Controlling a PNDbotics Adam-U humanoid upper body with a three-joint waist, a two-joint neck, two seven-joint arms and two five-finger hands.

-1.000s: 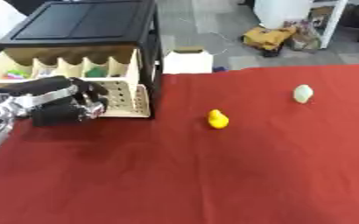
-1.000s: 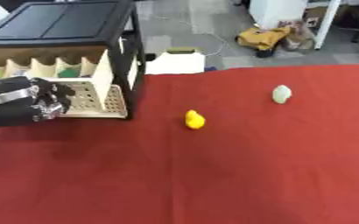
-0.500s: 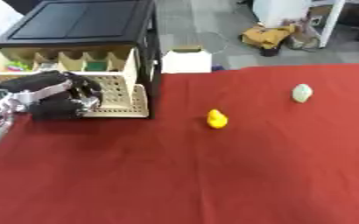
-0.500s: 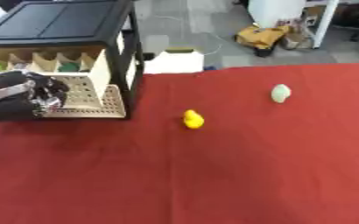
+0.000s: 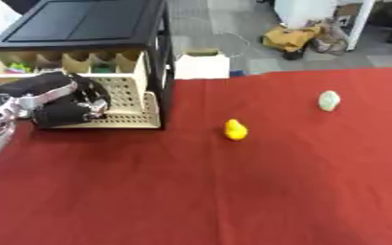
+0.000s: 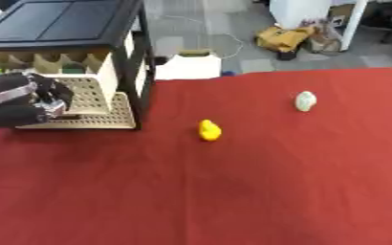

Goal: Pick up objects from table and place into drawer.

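**Red bench, drawer open, two objects on the cloth**

Red cloth is covering the bench (image 5: 233, 191), and on it the yellow duck-shaped toy (image 5: 235, 129) is sitting near the middle, well apart from the pale rounded object (image 5: 328, 100) lying further to my right. Neither is touching anything else. To my left the cream perforated drawer (image 5: 124, 115) is standing pulled out from the black cabinet (image 5: 91, 24), and small items are showing in the compartments along its back, too small for me to name.

I am pushing my left robot hand (image 5: 61, 100) against the drawer's front, fingers curled; whether they are closing on anything I cannot tell. My right robot hand is not showing in either view.

I am judging the task partly done at best: the drawer is being pushed shut, with both loose objects still on the cloth.
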